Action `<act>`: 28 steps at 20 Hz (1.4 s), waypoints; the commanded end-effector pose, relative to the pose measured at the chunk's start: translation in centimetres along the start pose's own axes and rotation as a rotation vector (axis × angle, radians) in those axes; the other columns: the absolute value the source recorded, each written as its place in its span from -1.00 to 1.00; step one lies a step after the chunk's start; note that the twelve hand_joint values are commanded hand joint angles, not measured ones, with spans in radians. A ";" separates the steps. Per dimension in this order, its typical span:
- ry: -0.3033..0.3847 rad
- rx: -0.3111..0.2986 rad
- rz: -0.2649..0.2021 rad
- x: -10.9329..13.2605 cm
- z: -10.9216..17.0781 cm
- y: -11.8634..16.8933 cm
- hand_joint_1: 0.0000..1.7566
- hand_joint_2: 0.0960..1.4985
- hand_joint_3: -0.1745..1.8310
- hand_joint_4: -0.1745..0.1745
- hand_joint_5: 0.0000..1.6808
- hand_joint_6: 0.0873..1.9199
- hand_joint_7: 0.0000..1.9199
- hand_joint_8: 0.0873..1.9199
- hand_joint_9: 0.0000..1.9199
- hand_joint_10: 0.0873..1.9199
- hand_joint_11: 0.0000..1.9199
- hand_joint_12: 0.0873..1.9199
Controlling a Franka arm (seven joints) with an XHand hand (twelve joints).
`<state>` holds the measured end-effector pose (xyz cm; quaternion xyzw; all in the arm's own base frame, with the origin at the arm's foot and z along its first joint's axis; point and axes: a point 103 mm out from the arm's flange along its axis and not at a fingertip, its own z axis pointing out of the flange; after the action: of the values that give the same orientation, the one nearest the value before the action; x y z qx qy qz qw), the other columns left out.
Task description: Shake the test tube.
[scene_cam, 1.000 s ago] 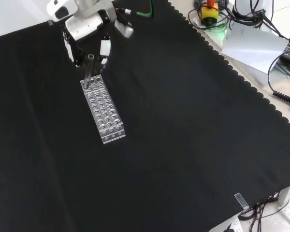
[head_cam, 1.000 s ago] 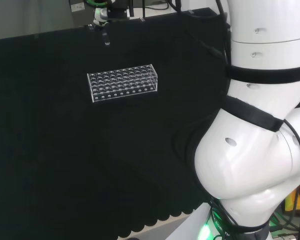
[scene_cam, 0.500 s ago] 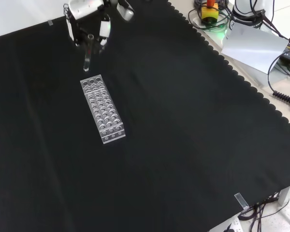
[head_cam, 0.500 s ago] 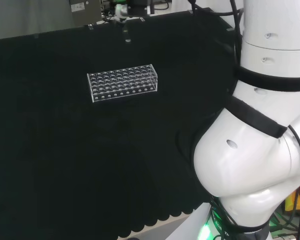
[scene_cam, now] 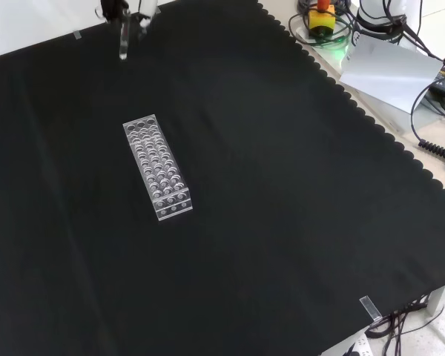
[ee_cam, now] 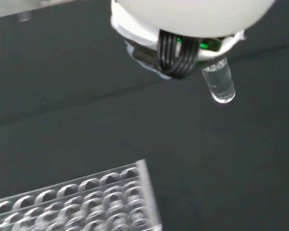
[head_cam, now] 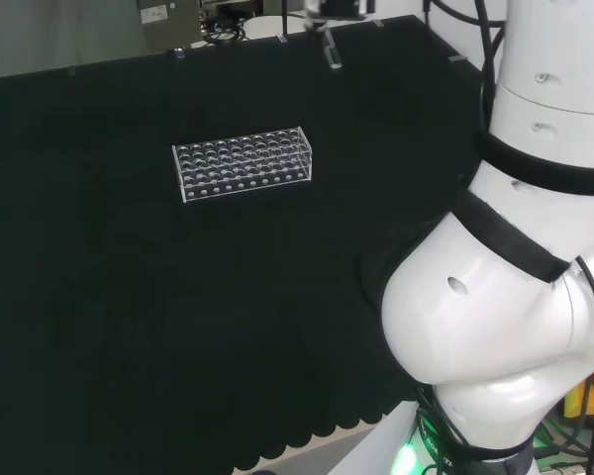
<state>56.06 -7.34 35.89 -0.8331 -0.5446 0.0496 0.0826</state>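
A clear test tube (scene_cam: 124, 41) hangs upright high above the black cloth, beyond the far end of the clear test tube rack (scene_cam: 157, 167) in the front view. The hand (scene_cam: 143, 9) grips the tube's top at the view's upper edge, and most of the hand is cut off there. In the head view the tube (head_cam: 332, 49) hangs at the top, to the right of the rack (head_cam: 243, 163) and beyond it, under the hand (head_cam: 327, 8). The wrist view has the tube's rounded lower end (ee_cam: 220, 84) sticking out below the blurred white hand (ee_cam: 183, 19), with the rack (ee_cam: 77, 204) far beneath.
The arm's white links (head_cam: 515, 247) stand at the right of the head view. In the front view a yellow box with a red button (scene_cam: 322, 18), a grey sheet (scene_cam: 389, 70) and cables lie off the cloth's scalloped edge at the upper right.
The hand has carried the test tube mostly level through the air, rightward in the head view and upward in the front view. The rack has stayed in place.
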 end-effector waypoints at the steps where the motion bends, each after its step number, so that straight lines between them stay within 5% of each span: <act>1: -0.021 -0.019 0.113 -5.5 -1.2 -0.1 0.63 -0.12 -0.33 -1.00 0.55 -0.76 0.42 -0.29 0.38 -0.57 0.23 -0.10; 5: -0.014 -0.022 0.107 -5.5 -1.3 -0.1 0.63 -0.13 -0.33 -1.00 0.55 -0.76 0.42 -0.29 0.39 -0.57 0.23 -0.10; 10: 0.035 -0.002 0.047 -2.3 -0.5 -0.4 0.63 -0.13 -0.33 -1.00 0.55 -0.76 0.43 -0.29 0.39 -0.57 0.22 -0.09; 21: 0.175 0.053 -0.185 11.7 1.8 -2.6 0.63 -0.13 -0.32 -1.00 0.55 -0.76 0.43 -0.29 0.39 -0.58 0.22 -0.09; 28: 0.218 0.045 -0.308 16.2 1.1 -3.6 0.63 -0.13 -0.32 -1.00 0.55 -0.76 0.43 -0.29 0.39 -0.58 0.22 -0.09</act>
<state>58.52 6.26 35.22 -0.7634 -0.6256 -0.0255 0.1590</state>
